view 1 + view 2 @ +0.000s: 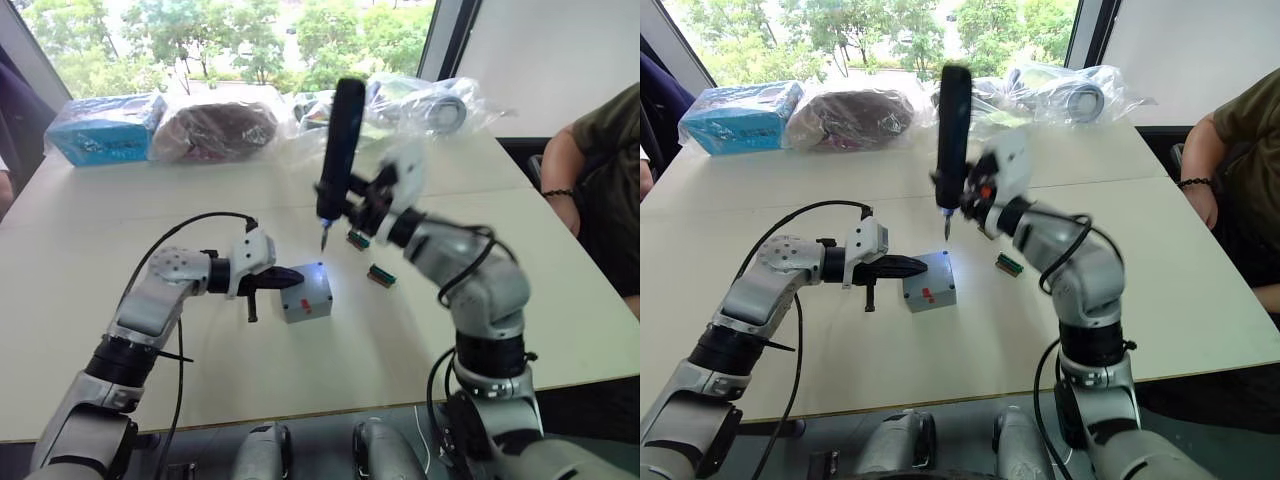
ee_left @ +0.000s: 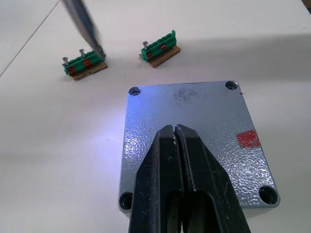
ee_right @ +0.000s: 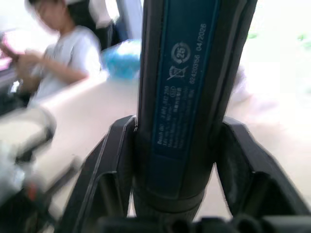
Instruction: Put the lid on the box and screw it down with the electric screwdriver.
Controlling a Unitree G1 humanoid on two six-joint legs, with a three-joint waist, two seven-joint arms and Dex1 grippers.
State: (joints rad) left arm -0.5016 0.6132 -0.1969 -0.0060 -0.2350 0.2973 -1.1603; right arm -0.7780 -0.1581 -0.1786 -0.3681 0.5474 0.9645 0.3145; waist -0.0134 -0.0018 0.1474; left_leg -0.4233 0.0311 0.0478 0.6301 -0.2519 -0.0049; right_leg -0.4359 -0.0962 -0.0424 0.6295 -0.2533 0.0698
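Lid [image 2: 194,141] and box [image 1: 308,295] are seen as one closed grey block just left of the centre of the left eye picture, on the pale table [image 1: 120,330]; the flat textured face is turned upward, a small red mark sits near one edge, and a screw hole is seen at each of its four corners, though it cannot be told whether any hole is filled. What the box holds is hidden by the lid. The left gripper [image 2: 177,133] is reached in from the left of the frame with its forearm held low and level, and its two black fingers are pressed together with nothing between them, their tips laid over the lid's face. The electric screwdriver [image 1: 340,150] is held nearly upright at the upper centre of the frame, its thin bit pointed downward above and slightly right of the box, clear of the lid. The right gripper [image 3: 172,160] is clamped around the dark barrel, one finger on each side, with the right elbow bent and the forearm raised. Two small green-red parts [image 2: 85,62] are seen on the table to the right of the box, close together.
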